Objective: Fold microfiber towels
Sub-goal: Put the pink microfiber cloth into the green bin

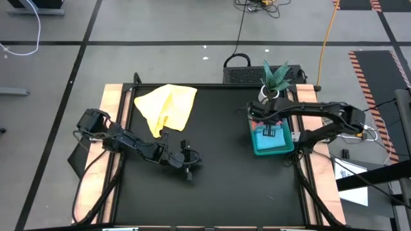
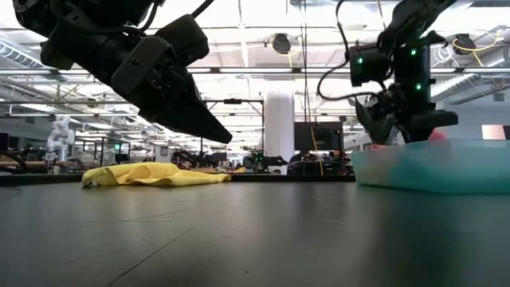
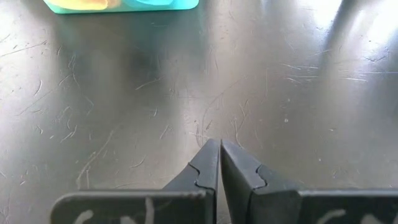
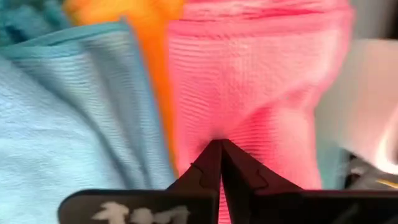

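A crumpled yellow towel (image 1: 166, 106) (image 2: 155, 174) lies flat on the black table at the far left. In the green tray (image 1: 257, 149) (image 2: 430, 171) at the right lie a pink towel (image 4: 249, 81), a light blue towel (image 4: 62, 124) and a yellow-orange one (image 4: 149, 37), side by side. My right gripper (image 1: 270, 131) (image 4: 219, 143) reaches down into the tray and is shut on the pink towel. My left gripper (image 1: 191, 172) (image 3: 219, 143) hangs shut above bare table left of the middle, touching nothing. My right gripper pinches the pink towel's upper surface (image 4: 217, 134) between its two fingertips, close to the edge that borders the yellow-orange towel. The fingers come steeply from above. The cloth puckers in toward the fingertips and still lies in the tray; one layer or several, I cannot tell.
A potted plant (image 1: 276, 77) in a white pot stands just beyond the tray, with a black box (image 1: 247, 74) behind it at the far edge. Bare black table stretches between the yellow towel and the tray.
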Controlling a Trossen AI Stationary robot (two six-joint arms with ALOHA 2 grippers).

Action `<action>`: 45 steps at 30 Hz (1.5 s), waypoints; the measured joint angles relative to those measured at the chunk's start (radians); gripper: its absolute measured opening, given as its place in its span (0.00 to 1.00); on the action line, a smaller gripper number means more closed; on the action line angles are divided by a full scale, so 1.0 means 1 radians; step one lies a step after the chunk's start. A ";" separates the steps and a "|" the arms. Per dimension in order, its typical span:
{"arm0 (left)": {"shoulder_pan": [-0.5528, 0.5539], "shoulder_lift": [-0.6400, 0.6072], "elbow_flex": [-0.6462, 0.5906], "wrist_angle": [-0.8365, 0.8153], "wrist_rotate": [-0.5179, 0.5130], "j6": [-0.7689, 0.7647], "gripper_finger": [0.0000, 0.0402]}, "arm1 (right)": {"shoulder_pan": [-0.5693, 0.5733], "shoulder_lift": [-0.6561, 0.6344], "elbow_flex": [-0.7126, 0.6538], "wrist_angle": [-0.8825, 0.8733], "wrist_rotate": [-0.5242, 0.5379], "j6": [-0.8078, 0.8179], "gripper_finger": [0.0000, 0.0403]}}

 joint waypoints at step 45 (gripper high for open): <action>-0.002 0.000 0.000 0.002 0.000 -0.006 0.05 | -0.112 -0.072 0.039 -0.066 -0.005 0.462 0.00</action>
